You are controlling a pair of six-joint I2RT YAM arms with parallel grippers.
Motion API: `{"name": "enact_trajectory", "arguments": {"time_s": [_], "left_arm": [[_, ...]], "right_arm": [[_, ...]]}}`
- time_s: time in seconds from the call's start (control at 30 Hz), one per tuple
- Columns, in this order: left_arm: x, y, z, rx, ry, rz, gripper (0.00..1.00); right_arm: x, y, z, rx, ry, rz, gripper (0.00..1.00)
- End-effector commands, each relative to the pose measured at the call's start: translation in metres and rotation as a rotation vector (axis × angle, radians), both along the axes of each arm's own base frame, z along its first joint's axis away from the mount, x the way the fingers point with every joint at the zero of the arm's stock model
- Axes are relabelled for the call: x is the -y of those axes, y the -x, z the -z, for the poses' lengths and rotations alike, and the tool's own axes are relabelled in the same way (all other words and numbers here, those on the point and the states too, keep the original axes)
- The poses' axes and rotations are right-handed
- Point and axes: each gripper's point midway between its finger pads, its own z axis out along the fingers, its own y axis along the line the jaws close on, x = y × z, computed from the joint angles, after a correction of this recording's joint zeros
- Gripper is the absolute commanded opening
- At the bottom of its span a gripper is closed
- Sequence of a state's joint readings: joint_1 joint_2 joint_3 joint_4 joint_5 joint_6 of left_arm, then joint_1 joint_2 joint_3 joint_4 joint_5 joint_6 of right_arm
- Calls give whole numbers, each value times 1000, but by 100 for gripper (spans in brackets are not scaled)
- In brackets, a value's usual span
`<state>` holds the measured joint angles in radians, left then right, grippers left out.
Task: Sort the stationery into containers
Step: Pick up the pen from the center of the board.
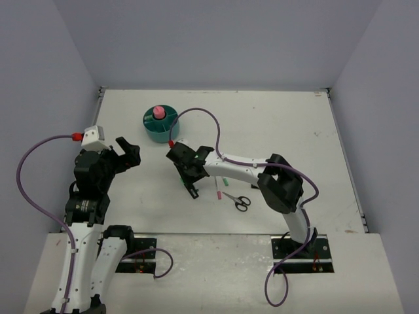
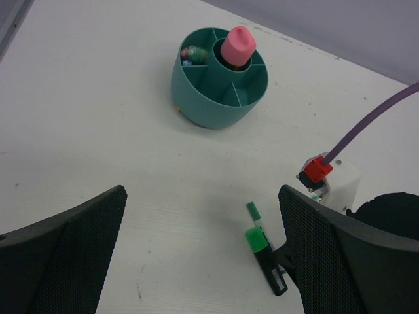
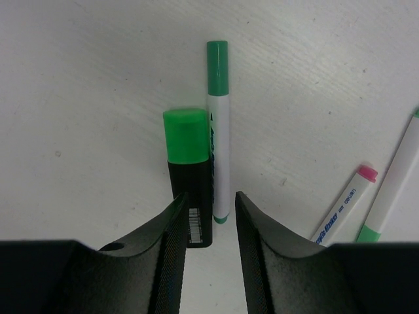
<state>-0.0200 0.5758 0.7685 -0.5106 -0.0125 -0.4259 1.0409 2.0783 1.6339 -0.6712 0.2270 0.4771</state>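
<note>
The round teal organizer (image 1: 160,125) stands at the back left of the table, with a pink item (image 1: 158,112) upright in its central cup. In the left wrist view the organizer (image 2: 209,104) holds the pink item (image 2: 237,46) and some small items (image 2: 192,54) in a side compartment. My right gripper (image 3: 209,196) is closing, low over the table. Its fingers straddle the near ends of a black-and-green marker (image 3: 188,176) and a thin white pen with a green cap (image 3: 218,131), which lie side by side. My left gripper (image 2: 201,193) is open and empty, raised at the left.
Two more thin white pens (image 3: 344,209) (image 3: 393,183) lie to the right of my right gripper. Small black-handled scissors (image 1: 239,201) lie near the table's front. The right arm's wrist camera with a red connector (image 2: 321,170) and purple cable shows in the left wrist view.
</note>
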Motion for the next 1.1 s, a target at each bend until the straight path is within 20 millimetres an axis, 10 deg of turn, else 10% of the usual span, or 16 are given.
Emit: {"name": "enact_trajectory", "arguments": {"time_s": [0.0,0.57,0.67,0.9,1.07], "left_arm": [[4,-3,-7,34,-17,39,100],[5,-1,-9,44,-18,41,100],[5,-1,-10,45,-18,40,100],[22,-4,-11,52,24,129,100],[77,-4,-16,94,227,388,100]], "right_arm": [[4,-11,6,17,47,18,36],[13,-9,54,-57,126,17,25],[17,-9,55,-60,134,26,6],[34,-21,0,29,76,92,0],[39,-18,-63,108,-102,64,0]]}}
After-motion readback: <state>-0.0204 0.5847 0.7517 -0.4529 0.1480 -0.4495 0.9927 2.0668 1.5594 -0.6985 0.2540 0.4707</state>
